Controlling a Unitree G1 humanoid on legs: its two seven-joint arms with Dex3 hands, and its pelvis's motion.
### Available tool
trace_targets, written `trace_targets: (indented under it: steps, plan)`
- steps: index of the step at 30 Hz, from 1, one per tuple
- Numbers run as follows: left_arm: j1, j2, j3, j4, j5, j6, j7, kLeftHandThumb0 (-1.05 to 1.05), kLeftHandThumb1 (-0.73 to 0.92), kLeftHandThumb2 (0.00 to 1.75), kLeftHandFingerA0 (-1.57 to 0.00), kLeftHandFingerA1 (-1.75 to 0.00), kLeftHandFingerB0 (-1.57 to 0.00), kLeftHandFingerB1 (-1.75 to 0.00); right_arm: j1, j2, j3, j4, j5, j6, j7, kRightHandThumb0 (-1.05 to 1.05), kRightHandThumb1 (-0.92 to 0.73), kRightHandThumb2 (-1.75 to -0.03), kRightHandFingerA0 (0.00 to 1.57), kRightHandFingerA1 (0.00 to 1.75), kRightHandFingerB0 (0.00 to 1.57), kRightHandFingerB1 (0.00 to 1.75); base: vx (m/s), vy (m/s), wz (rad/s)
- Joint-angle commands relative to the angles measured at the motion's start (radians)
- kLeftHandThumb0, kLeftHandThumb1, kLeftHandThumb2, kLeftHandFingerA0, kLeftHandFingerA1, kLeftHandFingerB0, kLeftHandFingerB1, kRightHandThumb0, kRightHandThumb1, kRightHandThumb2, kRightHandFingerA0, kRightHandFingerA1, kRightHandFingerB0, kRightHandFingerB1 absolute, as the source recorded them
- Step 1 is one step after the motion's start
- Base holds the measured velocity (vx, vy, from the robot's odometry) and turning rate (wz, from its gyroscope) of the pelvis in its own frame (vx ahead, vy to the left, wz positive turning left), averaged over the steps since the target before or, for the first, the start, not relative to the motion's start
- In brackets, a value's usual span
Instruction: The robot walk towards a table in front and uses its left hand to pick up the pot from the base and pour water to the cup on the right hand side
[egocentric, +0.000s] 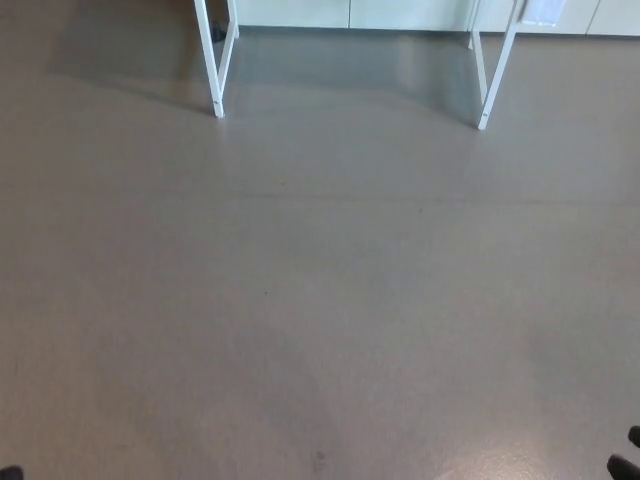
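I was looking down at a wide stretch of grey floor (320, 300), with only the white table legs (214, 70) showing at the top of my view, a left pair and a right pair (492, 80), and pale cabinet fronts (350, 12) behind them. The tabletop lay above the frame, so the pot, its base and the cup were nowhere in sight. My right hand (625, 455) showed only as dark tips at the bottom right corner, and my left hand (10, 472) as a dark sliver at the bottom left; I could not tell whether the fingers of either were spread or pressed together. The step in hand, as I judged it, was the walk itself: I should have stepped straight ahead, keeping the two leg pairs evenly framed, and stopped short of them. No writing or label was readable anywhere.
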Motion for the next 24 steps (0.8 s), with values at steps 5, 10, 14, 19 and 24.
trace_targets:
  steps: [5, 10, 14, 19, 24]
  plan:
    - [0.071, 0.024, -0.003, 0.04, -0.036, -0.083, -0.076, -0.18, 0.54, 0.6, -0.52, -0.43, -0.5, -0.4, 0.06, -0.021, 0.002, 0.04, 0.037, -0.063, 0.059, -0.32, -0.24, -0.6, 0.67, 0.86, 0.49, 0.62, 0.0, 0.0, 0.0]
    - [0.089, 0.019, -0.017, 0.058, -0.029, -0.122, -0.054, -0.17, 0.54, 0.56, -0.58, -0.41, -0.54, -0.39, 0.069, -0.023, 0.006, 0.051, 0.037, -0.068, 0.057, -0.37, -0.25, -0.58, 0.69, 0.84, 0.5, 0.62, 0.0, 0.0, 0.0]
    - [0.107, 0.019, -0.028, 0.067, -0.025, -0.145, -0.055, -0.18, 0.54, 0.56, -0.6, -0.41, -0.52, -0.39, 0.079, -0.023, 0.008, 0.054, 0.039, -0.067, 0.06, -0.32, -0.26, -0.59, 0.72, 0.85, 0.51, 0.62, 0.0, 0.0, 0.0]
    - [0.159, 0.007, -0.038, 0.054, -0.027, -0.16, -0.022, -0.16, 0.5, 0.55, -0.6, -0.41, -0.52, -0.39, 0.109, -0.025, 0.018, 0.056, 0.036, -0.075, 0.07, -0.34, -0.22, -0.62, 0.73, 0.85, 0.53, 0.65, 0.0, 0.0, -0.02]
    - [0.173, 0.006, -0.045, 0.041, -0.03, -0.171, -0.025, -0.16, 0.52, 0.56, -0.62, -0.41, -0.53, -0.39, 0.107, -0.023, 0.019, 0.061, 0.042, -0.076, 0.077, -0.32, -0.24, -0.6, 0.71, 0.87, 0.52, 0.64, -0.04, -0.008, 0.22]
